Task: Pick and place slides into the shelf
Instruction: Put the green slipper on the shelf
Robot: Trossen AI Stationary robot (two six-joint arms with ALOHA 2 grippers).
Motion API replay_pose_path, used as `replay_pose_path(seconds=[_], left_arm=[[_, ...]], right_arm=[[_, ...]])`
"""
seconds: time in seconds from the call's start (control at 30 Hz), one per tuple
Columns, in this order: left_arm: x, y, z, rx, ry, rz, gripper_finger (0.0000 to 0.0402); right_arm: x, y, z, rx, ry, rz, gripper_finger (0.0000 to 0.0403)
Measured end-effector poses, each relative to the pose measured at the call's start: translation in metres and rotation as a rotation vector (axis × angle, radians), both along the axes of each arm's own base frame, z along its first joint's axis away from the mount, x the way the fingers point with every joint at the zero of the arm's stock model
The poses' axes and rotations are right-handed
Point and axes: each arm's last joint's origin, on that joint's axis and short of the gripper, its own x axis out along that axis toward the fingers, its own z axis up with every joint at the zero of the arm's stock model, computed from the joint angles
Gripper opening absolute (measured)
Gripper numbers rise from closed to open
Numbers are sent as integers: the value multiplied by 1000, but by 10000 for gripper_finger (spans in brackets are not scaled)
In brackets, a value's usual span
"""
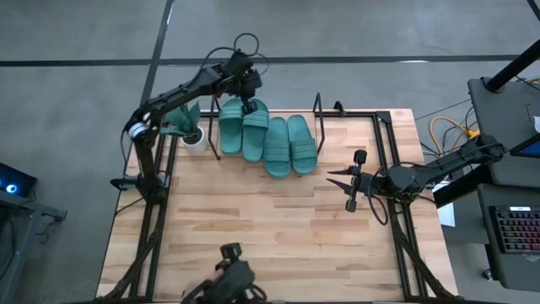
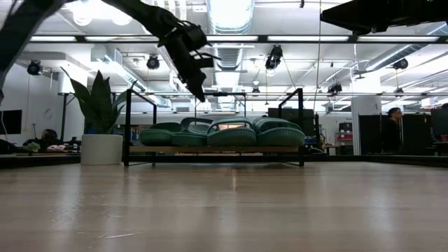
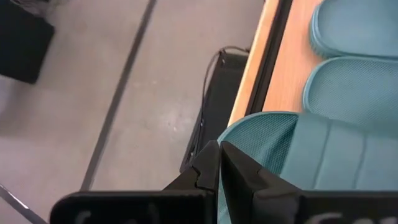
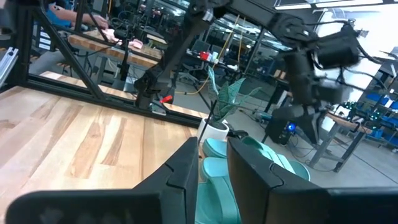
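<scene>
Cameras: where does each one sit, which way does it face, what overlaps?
High: overhead, straight down; both arms, left gripper above the slides on the shelf.
Low: tabletop height, level toward shelf; left arm above.
Left wrist: over shut fingers, down at slides.
Right wrist: past own fingers, across the table.
Shared: slides in all four.

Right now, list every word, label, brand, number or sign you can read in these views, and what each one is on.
None can be read.
The slides: no brand or size shows.
The shelf: no label shows.
White plant pot: plain.
Keyboard beside the table: its key markings are too small to read.
</scene>
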Motion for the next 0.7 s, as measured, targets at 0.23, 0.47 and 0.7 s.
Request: replay_pose_path(seconds=[0.23,0.47,0.7], left_arm=[[17,24,-1,-31,105,-13,0],[11,41,-2,-82,163,6,0],[5,40,-21,-176,255,1,0]], right_arm=[[0,0,0,11,-2,0,81],[0,0,-1,9,4,0,83],[0,0,-1,8,6,0,73]])
